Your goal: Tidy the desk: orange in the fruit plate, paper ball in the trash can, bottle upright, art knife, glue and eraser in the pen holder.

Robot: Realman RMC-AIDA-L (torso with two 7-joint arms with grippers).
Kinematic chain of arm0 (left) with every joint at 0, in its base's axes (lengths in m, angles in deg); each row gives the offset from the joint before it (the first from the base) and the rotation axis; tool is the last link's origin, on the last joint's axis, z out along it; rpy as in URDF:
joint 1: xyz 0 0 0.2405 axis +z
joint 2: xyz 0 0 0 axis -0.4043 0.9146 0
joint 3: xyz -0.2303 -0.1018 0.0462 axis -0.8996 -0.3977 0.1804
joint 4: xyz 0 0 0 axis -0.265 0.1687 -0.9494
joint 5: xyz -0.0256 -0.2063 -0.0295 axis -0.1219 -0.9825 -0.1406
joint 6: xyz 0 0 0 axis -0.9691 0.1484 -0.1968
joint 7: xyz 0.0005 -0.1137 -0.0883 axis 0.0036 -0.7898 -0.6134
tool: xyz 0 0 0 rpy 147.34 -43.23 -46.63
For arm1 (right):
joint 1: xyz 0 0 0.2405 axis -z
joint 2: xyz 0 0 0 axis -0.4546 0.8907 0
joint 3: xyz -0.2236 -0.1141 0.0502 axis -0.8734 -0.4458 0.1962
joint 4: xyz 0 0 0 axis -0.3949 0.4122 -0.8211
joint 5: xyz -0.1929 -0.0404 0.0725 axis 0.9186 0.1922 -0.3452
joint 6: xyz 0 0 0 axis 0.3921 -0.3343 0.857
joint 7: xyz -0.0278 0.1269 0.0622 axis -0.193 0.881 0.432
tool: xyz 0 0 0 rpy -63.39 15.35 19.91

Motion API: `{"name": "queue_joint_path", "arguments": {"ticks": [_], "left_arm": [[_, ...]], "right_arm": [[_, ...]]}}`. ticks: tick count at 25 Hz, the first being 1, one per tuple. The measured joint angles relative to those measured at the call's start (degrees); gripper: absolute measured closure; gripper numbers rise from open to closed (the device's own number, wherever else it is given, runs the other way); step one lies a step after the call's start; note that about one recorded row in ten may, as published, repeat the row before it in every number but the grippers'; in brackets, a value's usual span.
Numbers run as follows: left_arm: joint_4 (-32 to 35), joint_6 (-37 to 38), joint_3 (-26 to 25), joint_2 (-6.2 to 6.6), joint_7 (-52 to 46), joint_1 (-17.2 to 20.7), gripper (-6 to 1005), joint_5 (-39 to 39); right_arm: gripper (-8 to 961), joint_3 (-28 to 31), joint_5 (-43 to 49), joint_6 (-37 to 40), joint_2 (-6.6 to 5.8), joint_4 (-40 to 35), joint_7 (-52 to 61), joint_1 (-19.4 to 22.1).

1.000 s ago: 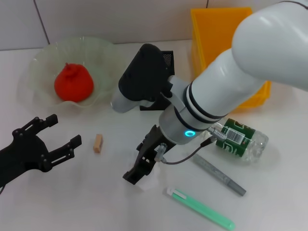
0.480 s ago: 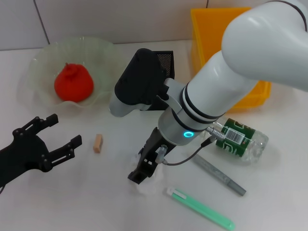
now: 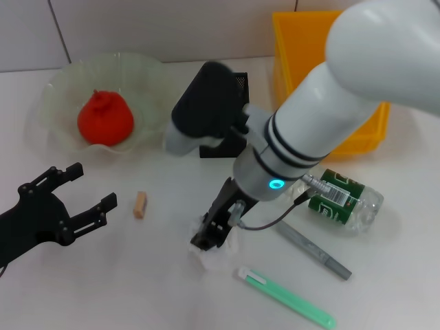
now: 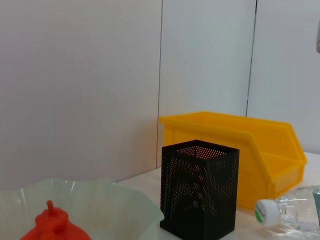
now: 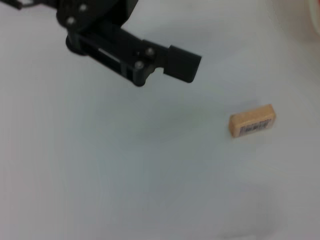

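Observation:
The red-orange orange lies in the pale-green fruit plate at the back left. My right gripper is down on the table in the middle, closing on the white paper ball, of which only crumpled edges show. The tan eraser lies to its left. My left gripper rests open at the front left, holding nothing. The bottle lies on its side at the right. The black mesh pen holder stands behind my right arm, with the yellow trash can beside it.
A grey pen-shaped tool and a green one lie at the front right; I cannot tell which is the art knife and which the glue. My bulky right arm spans the middle and hides most of the pen holder.
My right gripper has shifted to the right and drawn its fingers closer together over the paper ball. The left arm, eraser and bottle have not moved.

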Motion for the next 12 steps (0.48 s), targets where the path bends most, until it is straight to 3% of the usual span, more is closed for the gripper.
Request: {"name": "queue_joint_path", "arguments": {"ticks": [5, 12], "left_arm": [[0.0, 0.0, 0.0, 0.00, 0.0, 0.0, 143, 0.0], [-0.9, 0.0, 0.0, 0.00, 0.7, -0.2, 143, 0.1]], "right_arm": [[593, 6.9, 2.6, 3.7, -0.22, -6.4, -0.3, 3.5], [667, 22.5, 5.8, 8.4, -0.23, -21.6, -1.2, 10.1]]}}
